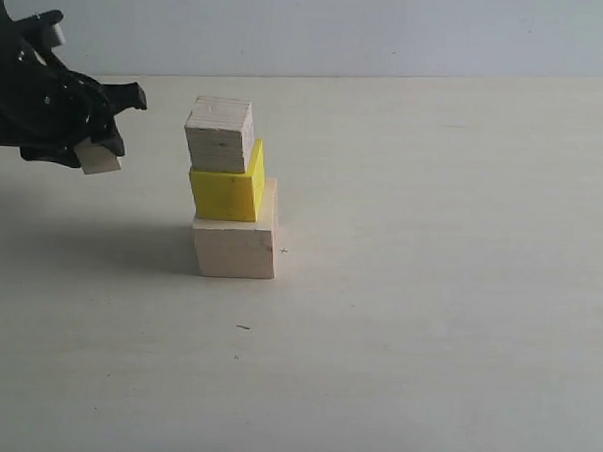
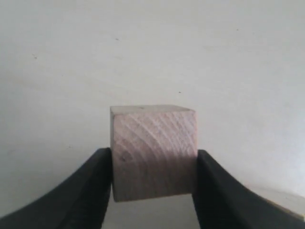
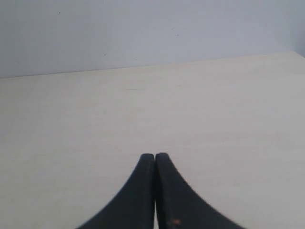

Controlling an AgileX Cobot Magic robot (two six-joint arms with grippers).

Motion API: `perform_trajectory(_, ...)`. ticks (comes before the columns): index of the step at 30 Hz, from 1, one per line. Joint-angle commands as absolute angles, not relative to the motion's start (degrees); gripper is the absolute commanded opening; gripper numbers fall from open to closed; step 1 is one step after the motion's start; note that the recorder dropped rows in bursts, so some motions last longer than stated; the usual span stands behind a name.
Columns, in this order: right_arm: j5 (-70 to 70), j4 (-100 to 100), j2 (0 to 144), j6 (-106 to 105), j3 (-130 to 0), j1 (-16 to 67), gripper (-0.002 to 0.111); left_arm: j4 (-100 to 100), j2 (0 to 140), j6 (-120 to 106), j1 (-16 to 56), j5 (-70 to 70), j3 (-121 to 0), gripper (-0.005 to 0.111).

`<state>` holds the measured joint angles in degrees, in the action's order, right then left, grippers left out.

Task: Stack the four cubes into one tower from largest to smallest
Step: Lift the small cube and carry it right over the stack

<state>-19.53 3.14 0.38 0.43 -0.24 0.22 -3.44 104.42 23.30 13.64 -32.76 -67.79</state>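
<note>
- While the smallest wood cube (image 1: 97, 158) sits pinched between the left jaws, it hangs well to the left of the other three in the exterior view and appears lifted off the desk (image 1: 429, 292), with a shadow on the surface below it.
- Seen from the left wrist view, this cube (image 2: 153, 151) has a black finger (image 2: 93, 191) pressed flat against each side, and its curved end grain faces the camera.
- Three cubes stand piled near the middle of the desk: the large pale wood cube (image 1: 235, 245) at the bottom, the yellow cube (image 1: 226, 194) on it, and the medium-small wood cube (image 1: 219, 134) on top.
- Each upper cube sits a little further left than the one beneath it in the exterior view, so the pile is not flush.
- Closed tip to tip, the right jaws hold nothing; their black fingers (image 3: 143, 191) hover over bare desk in the right wrist view.
- Behind the desk runs a plain pale wall (image 1: 390, 30).
</note>
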Motion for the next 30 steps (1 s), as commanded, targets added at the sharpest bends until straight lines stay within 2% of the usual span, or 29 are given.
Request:
perform_trajectory(1,-19.19,2.82,0.00,0.00,0.00,-0.18,0.000,-3.10,98.67,21.00,13.87,-37.27,-67.67,0.003)
perform_trajectory(12,-19.19,2.94,0.00,0.00,0.00,-0.18,0.000,-5.72,87.17,19.01,15.72,-45.27,-68.01,0.003)
perform_trajectory(24,-19.19,2.82,0.00,0.00,0.00,-0.18,0.000,-5.72,83.59,21.42,26.20,-48.31,-69.56,0.003)
perform_trajectory(30,-19.19,2.82,0.00,0.00,0.00,-0.18,0.000,-5.28,83.70,23.67,30.91,-48.18,-74.07,0.003)
